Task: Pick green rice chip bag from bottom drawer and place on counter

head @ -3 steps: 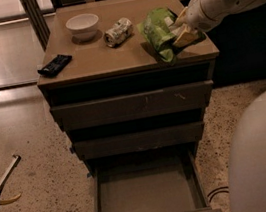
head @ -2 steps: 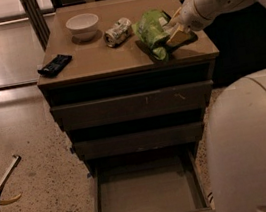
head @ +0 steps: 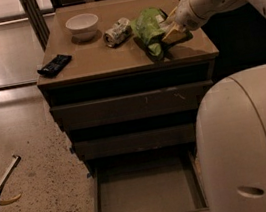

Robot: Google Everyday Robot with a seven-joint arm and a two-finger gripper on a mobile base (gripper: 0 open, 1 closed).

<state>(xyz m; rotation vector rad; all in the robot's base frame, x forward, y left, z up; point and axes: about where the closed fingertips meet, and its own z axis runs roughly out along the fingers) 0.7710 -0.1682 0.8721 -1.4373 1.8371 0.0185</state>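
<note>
The green rice chip bag [head: 150, 27] lies crinkled on the counter [head: 114, 55], right of centre, beside the crushed can. My gripper [head: 172, 31] is at the bag's right side, low over the counter, its tan fingers against the bag. The white arm reaches in from the upper right. The bottom drawer [head: 146, 193] is pulled out below and holds nothing.
A white bowl [head: 82, 25] stands at the counter's back left. A crushed silver-green can [head: 116, 31] lies next to the bag. A flat black packet [head: 54, 65] sits at the left edge. A large white robot body [head: 251, 144] fills the lower right. Two upper drawers are shut.
The bag and the gripper have shifted left across the counter, closer to the can. The white robot body has moved further into the lower right of the view.
</note>
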